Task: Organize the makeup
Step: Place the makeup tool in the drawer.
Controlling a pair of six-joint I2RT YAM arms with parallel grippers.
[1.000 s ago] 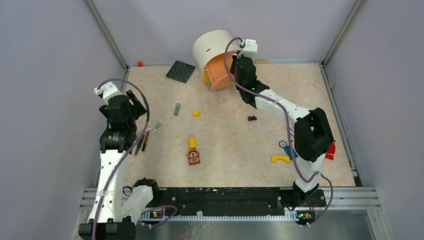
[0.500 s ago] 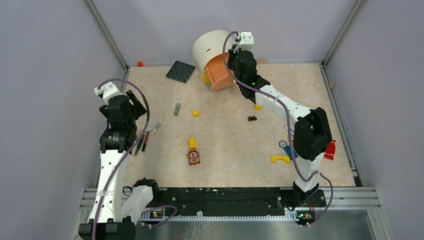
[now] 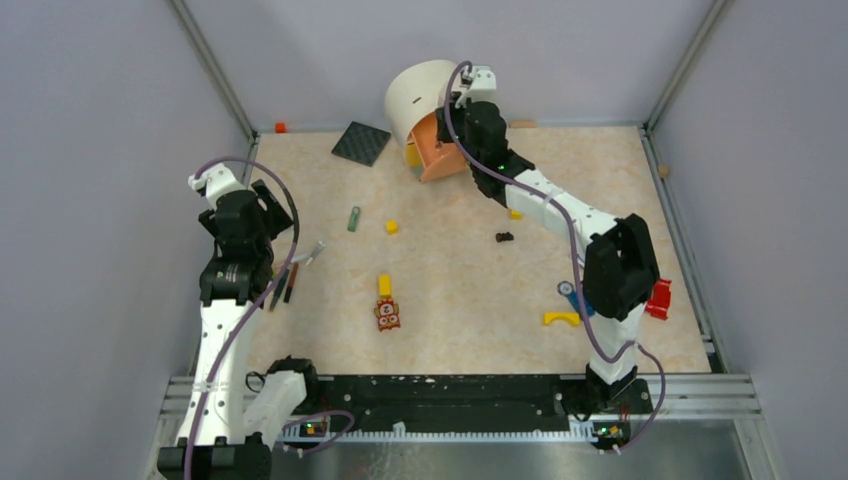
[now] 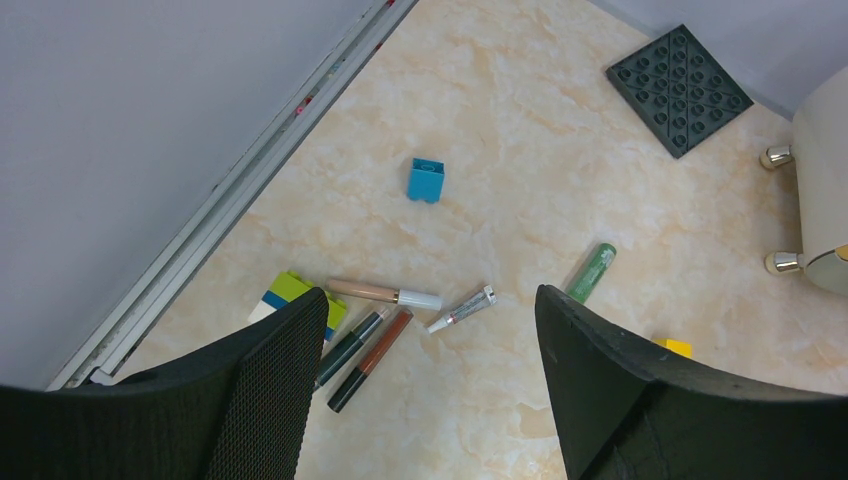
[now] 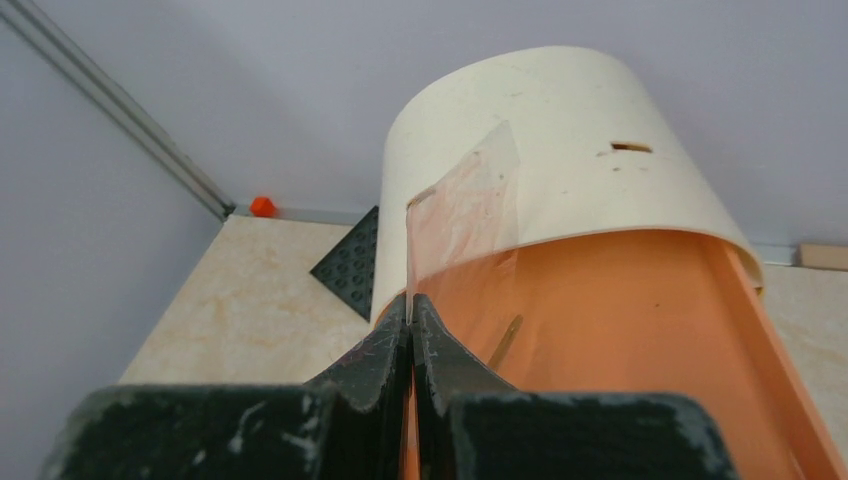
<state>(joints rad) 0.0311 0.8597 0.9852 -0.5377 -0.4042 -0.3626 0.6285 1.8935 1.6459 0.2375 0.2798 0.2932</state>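
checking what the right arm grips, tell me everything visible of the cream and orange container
The container is a rounded cream shell, plastic by its look, with a small slot in it and an orange translucent inner part. It sits at the back, near the dark studded plate. The right gripper is shut on a thin clear plastic piece. Two gold knobs show at its side.

On the beige marble-patterned table, a cream plastic cylinder lies on its side at the back. An orange plastic insert sticks out of its open end. A dark grey studded baseplate lies just left of it. Mid-table, a small yellow cube sits apart from a yellow brick, which touches an orange owl-face tile. A small black piece and a yellow arch lie further right. A blue brick stands near the table's left edge.
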